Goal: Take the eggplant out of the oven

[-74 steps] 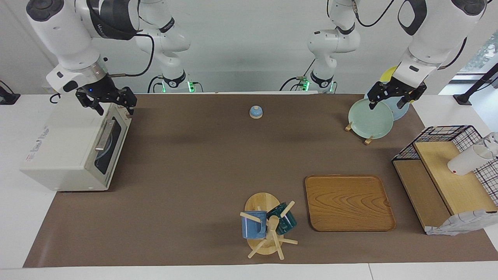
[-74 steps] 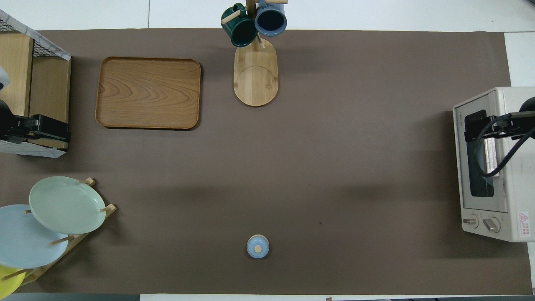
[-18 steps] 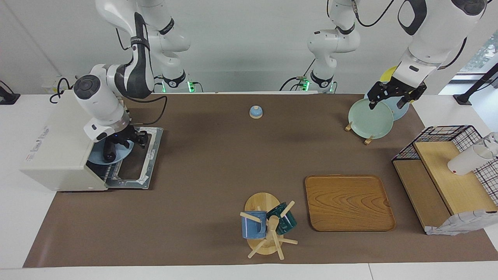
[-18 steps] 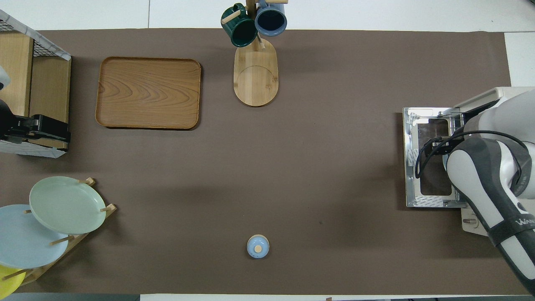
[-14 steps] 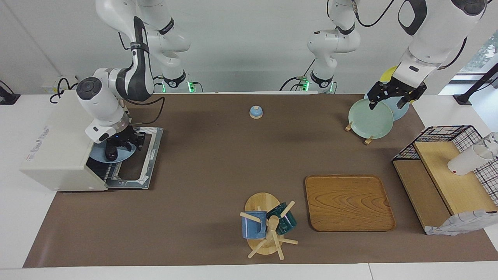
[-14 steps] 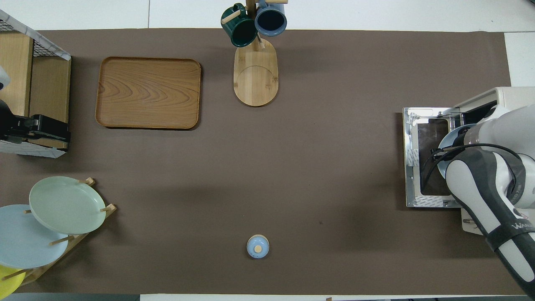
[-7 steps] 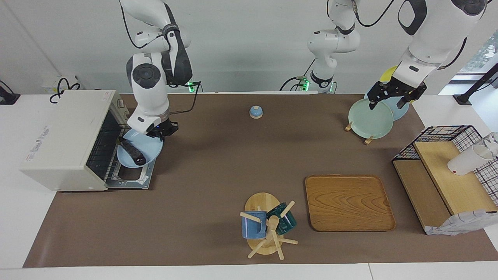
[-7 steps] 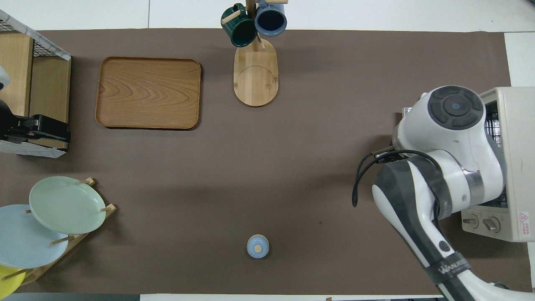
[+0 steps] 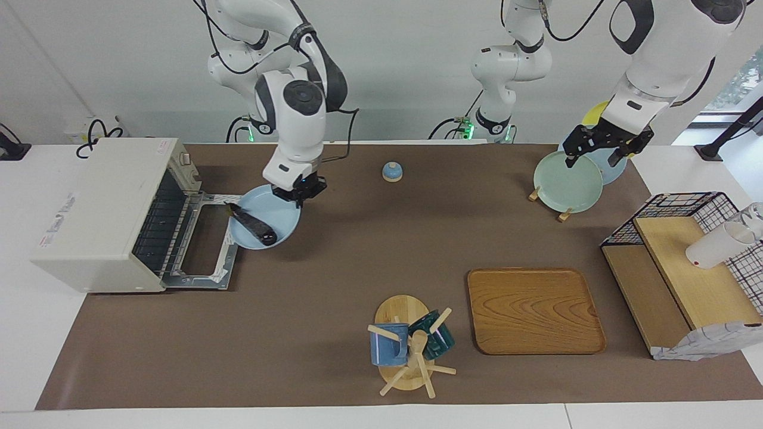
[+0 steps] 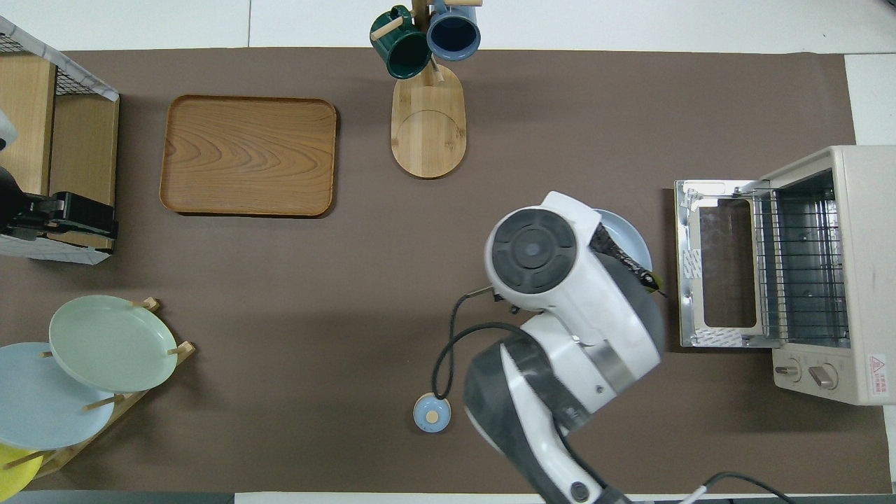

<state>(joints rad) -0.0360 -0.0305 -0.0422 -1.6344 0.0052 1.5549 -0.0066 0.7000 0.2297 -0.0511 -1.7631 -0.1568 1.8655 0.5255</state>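
The eggplant lies on a blue plate in the air, just off the oven's open door. The right gripper pinches the plate's rim. The left gripper waits, spread, over the plate rack.

A long white table carries a brown mat over most of its top, and a plain pale wall rises just past the table's edge at the robots' end. Beside the table's corner at the left arm's end, a window shows green foliage. Light is even and soft, with faint shadows on the mat.
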